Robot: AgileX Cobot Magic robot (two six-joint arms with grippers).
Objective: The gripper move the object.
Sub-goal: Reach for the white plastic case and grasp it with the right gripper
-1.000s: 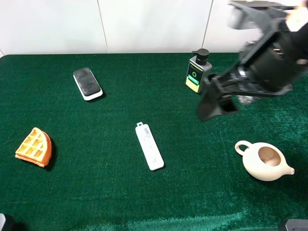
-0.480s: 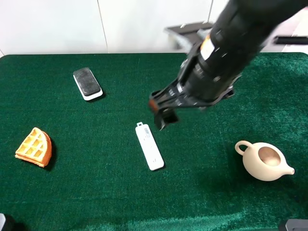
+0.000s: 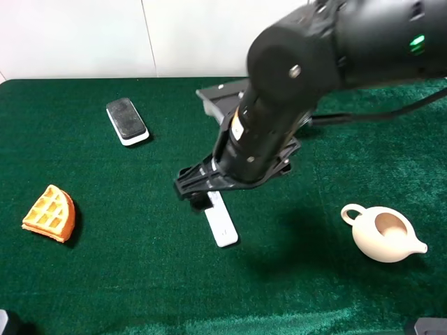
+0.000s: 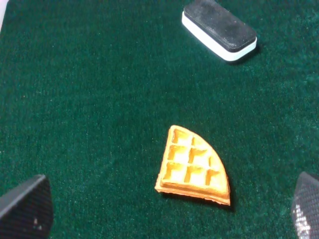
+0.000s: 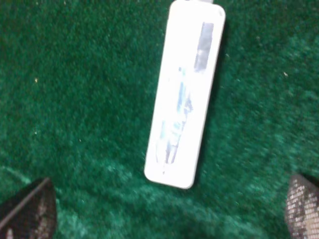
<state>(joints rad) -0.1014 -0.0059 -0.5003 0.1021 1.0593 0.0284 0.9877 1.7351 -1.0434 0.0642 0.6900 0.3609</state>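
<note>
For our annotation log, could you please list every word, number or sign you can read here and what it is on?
Nothing can be read as text in these pictures.
Cassette: bluish print, too blurred to read.
Right arm: small pale label, too small to read.
Waffle, slab, teapot: no text visible.

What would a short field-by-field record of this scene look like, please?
surface: green cloth
target: white cassette, lying flat near the middle
right gripper: open, above the cassette, not gripping it
left gripper: open, facing the waffle wedge from a distance, holding nothing
other items: black-topped slab at rear left; beige teapot at right
</note>
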